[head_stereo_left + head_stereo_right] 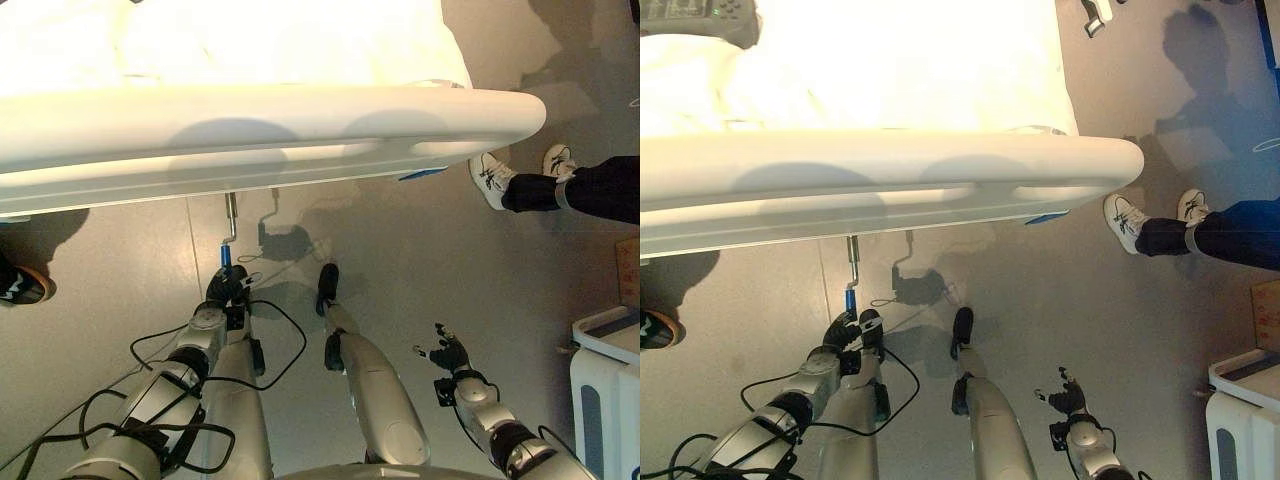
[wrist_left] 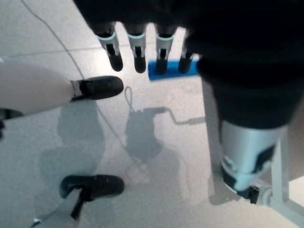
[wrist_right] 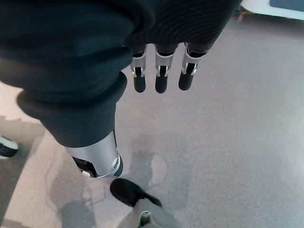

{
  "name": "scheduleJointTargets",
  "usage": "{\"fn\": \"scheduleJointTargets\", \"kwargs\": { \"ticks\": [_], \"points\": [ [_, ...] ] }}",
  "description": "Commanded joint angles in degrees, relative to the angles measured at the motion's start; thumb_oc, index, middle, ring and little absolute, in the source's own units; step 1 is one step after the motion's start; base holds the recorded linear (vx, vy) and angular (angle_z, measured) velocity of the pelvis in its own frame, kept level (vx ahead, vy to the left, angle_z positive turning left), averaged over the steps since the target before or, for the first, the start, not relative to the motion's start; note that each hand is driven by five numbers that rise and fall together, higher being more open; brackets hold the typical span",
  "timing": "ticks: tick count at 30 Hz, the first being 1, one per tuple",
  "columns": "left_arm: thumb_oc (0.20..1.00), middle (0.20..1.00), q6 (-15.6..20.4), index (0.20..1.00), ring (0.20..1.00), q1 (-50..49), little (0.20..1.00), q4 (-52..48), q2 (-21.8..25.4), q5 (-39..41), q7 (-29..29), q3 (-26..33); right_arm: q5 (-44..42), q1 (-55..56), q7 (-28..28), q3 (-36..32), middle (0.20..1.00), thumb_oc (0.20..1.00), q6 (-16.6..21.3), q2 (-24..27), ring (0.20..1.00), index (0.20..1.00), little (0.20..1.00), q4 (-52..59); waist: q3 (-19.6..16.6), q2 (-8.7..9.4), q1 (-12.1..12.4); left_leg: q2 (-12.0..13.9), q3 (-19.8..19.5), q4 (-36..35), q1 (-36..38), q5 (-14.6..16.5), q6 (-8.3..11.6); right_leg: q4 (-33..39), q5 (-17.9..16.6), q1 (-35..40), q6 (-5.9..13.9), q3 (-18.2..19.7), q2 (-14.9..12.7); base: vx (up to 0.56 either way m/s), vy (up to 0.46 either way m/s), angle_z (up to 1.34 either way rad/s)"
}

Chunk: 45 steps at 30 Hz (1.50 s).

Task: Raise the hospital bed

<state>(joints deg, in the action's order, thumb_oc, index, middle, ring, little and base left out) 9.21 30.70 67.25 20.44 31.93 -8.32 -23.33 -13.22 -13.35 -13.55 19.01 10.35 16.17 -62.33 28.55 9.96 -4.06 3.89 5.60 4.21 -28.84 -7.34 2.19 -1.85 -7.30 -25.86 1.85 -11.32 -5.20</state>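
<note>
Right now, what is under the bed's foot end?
Under the footboard, a metal crank with a blue handle hangs down, the left hand at it. The crank's attachment is hidden beneath the board.

The left arm reaches forward, its left hand (image 1: 226, 290) with fingers (image 2: 138, 54) open. The right arm hangs low, its right hand (image 1: 449, 355) with fingers relaxed and holding nothing

1 hospital bed (image 1: 300, 115) w/ 1 cream footboard. 1 crank (image 1: 229, 222) under it, 1 blue grip (image 1: 226, 255) on its end. 2 robot hands: left hand (image 1: 226, 288) at the blue grip, right hand (image 1: 447, 355) over bare floor. 2 white sneakers (image 1: 492, 178) on 1 person at right. 1 dark shoe (image 1: 20, 285) at left edge. 1 white cabinet (image 1: 608, 385) at right.
</note>
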Motion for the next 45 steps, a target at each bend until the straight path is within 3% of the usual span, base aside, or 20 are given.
{"fn": "scheduleJointTargets", "kwargs": {
  "ticks": [1,7,19,25,45],
  "points": [
    [1.000,1.000,0.85,1.000,1.000,-2.14,1.000,0.17,-2.98,-3.15,1.78,1.15,0.93,3.55,0.62,-1.10,1.000,1.000,-1.31,3.64,1.000,1.000,1.000,-0.28,-2.90,-2.72,1.05,-1.72,0.55,-0.19,1.14,1.08,-1.61,-4.41,1.39,0.08,3.45,0.20,-1.18,0.00,0.036,-0.03],
    [1.000,1.000,1.05,1.000,1.000,-6.58,1.000,-1.59,-4.37,-4.06,3.60,0.95,1.41,3.97,1.74,-1.80,1.000,1.000,-1.79,3.94,1.000,1.000,1.000,-2.83,-4.50,-4.42,2.07,-1.93,0.65,0.07,5.86,2.32,-2.12,-5.52,3.38,3.99,2.94,0.62,-1.24,0.02,0.010,0.01],
    [1.000,1.000,0.02,1.000,1.000,-4.31,1.000,4.44,-4.88,-1.39,3.12,3.48,0.56,3.02,1.08,-2.34,1.000,1.000,-1.95,3.62,1.000,1.000,1.000,-5.26,-5.83,-5.21,2.04,-1.72,0.46,0.59,3.03,1.84,-2.10,-5.80,3.92,1.83,2.41,0.34,-0.77,0.00,-0.002,-0.01],
    [1.000,1.000,-0.31,1.000,1.000,-2.65,1.000,5.31,-4.47,-1.81,2.85,3.23,0.26,2.84,0.75,-2.47,1.000,1.000,-2.12,3.75,1.000,1.000,1.000,-6.00,-5.96,-5.12,1.86,-1.49,0.07,0.36,2.64,3.15,-1.54,-5.82,5.30,1.38,2.79,0.78,-0.57,0.05,0.002,0.01],
    [1.000,1.000,-0.46,1.000,1.000,6.87,1.000,5.14,-1.74,-1.38,0.72,-0.38,-0.65,2.58,-0.60,-1.61,1.000,1.000,-1.46,5.12,1.000,1.000,1.000,-1.15,-3.77,-3.45,0.16,-0.96,0.56,-0.09,-2.22,1.93,-1.19,-4.76,3.11,-3.34,2.77,1.35,0.07,0.00,0.000,-0.01]
  ]
}}
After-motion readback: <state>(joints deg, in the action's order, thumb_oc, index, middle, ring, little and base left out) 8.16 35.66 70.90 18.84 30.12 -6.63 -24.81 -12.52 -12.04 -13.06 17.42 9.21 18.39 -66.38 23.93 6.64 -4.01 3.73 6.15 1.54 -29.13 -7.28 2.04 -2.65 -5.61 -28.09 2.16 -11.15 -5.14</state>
